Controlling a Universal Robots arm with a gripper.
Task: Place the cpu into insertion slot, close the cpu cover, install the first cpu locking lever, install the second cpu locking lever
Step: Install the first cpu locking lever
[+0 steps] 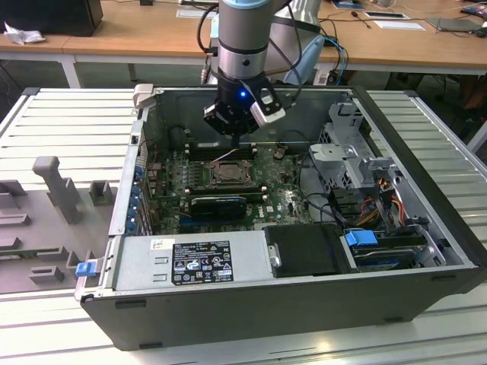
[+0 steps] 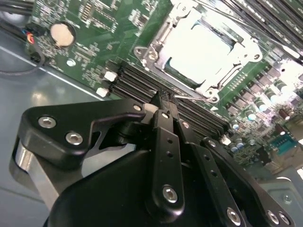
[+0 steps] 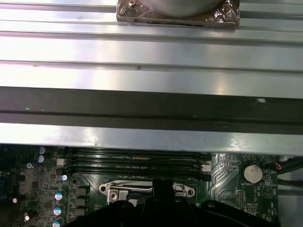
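Hovering just above the insertion slot [image 1: 227, 173], the tool [image 2: 163, 97] has fingers pressed together, holding nothing; the cpu [image 2: 201, 49] sits inside.

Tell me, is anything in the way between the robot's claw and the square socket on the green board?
Yes, a raised thin metal locking lever. The gripper hangs just above the insertion slot, with otherwise open air between them in the exterior view; the cpu cover lies around it.

grey computer case [image 1: 304, 304] | blue latch [image 1: 85, 268] | wooden desk [image 1: 137, 30] behind
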